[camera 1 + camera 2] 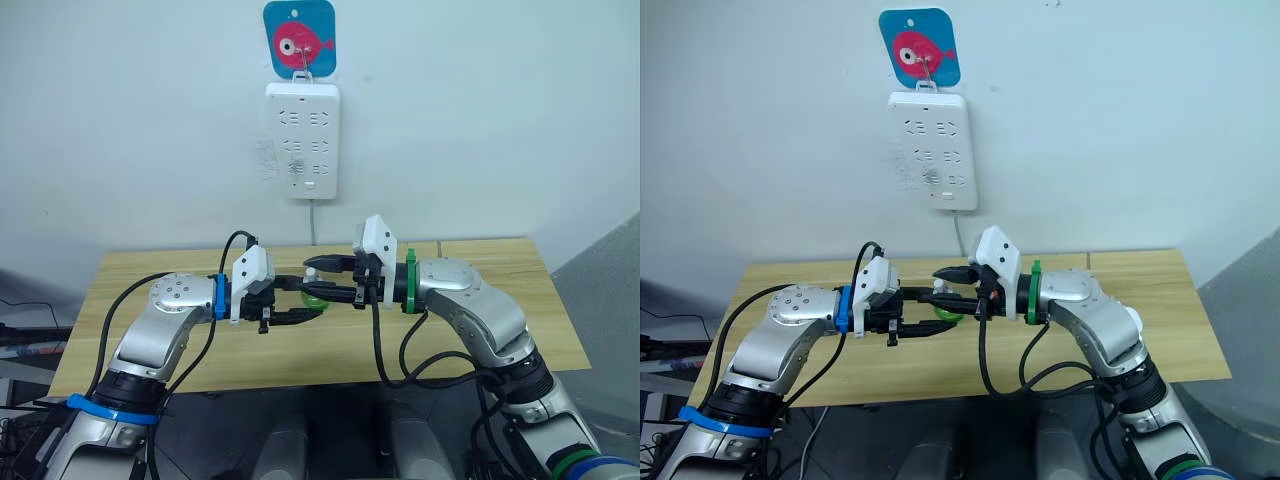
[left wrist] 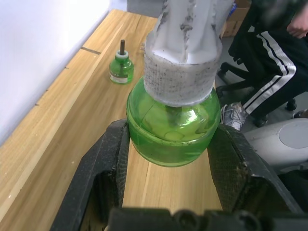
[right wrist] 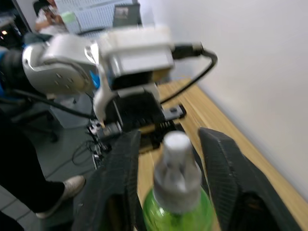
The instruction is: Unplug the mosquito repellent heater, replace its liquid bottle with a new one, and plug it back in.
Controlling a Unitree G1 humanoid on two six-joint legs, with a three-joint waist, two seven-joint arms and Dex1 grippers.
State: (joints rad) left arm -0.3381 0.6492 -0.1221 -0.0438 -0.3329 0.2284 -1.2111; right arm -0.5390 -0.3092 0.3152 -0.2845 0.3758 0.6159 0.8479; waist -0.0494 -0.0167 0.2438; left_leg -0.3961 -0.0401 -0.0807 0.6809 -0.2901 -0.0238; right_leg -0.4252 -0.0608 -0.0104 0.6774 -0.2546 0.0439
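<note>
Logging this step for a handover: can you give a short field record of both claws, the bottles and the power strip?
left claw: shut on the green bottle, held above the table
right claw: open, fingers either side of the white part on the bottle's top
spare green bottle: upright on the table, wick exposed
power strip: on the wall behind the table
</note>
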